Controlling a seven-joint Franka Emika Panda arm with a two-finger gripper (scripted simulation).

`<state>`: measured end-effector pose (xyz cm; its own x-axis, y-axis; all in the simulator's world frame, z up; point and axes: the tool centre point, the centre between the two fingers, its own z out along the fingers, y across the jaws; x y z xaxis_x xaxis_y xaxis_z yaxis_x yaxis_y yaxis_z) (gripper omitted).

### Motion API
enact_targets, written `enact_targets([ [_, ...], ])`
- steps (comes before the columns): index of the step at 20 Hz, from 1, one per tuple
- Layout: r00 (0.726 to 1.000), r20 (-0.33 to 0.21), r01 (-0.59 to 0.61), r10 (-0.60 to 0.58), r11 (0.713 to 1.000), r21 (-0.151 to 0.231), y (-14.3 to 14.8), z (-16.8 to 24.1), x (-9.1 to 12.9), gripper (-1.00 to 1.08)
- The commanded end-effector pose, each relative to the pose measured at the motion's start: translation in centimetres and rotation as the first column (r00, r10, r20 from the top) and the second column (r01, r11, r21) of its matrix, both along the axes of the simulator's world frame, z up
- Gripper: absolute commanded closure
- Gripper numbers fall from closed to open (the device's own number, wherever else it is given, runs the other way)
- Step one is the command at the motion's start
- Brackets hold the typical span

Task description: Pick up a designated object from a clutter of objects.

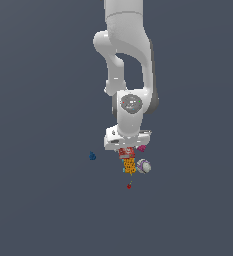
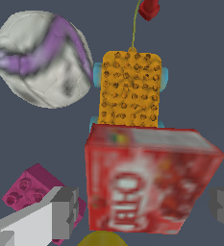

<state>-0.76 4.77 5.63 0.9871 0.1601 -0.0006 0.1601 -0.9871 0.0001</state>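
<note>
The red box (image 2: 147, 187) with white print lies among the clutter, next to the orange dotted box (image 2: 130, 89). In the exterior view the red box (image 1: 126, 152) sits just under my hand. My gripper (image 2: 142, 209) is open, with one finger (image 2: 60, 211) on each side of the red box and a small gap to it. In the exterior view the gripper (image 1: 125, 149) is low over the pile, its fingertips hidden. The pink brick (image 2: 31, 190) lies beside one finger.
A whitish ball (image 2: 41, 60) with a purple stripe lies beside the orange box, as the exterior view (image 1: 143, 166) also shows. A yellow cup's rim (image 2: 101, 239) peeks in beside the red box. A small red bit (image 1: 129, 186) and a blue bit (image 1: 92, 156) lie apart.
</note>
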Motion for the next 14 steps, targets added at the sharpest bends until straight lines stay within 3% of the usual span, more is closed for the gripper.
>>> enact_targets([
  [1, 1.000, 0.000, 0.000, 0.000, 1.000, 0.000, 0.0, -1.2, 0.0, -0.92],
  [8, 1.000, 0.000, 0.000, 0.000, 1.000, 0.000, 0.0, -2.5, 0.0, -0.92],
  [9, 1.000, 0.000, 0.000, 0.000, 1.000, 0.000, 0.0, -2.5, 0.0, 1.08],
  [14, 1.000, 0.000, 0.000, 0.000, 1.000, 0.000, 0.0, -2.5, 0.0, 1.08],
])
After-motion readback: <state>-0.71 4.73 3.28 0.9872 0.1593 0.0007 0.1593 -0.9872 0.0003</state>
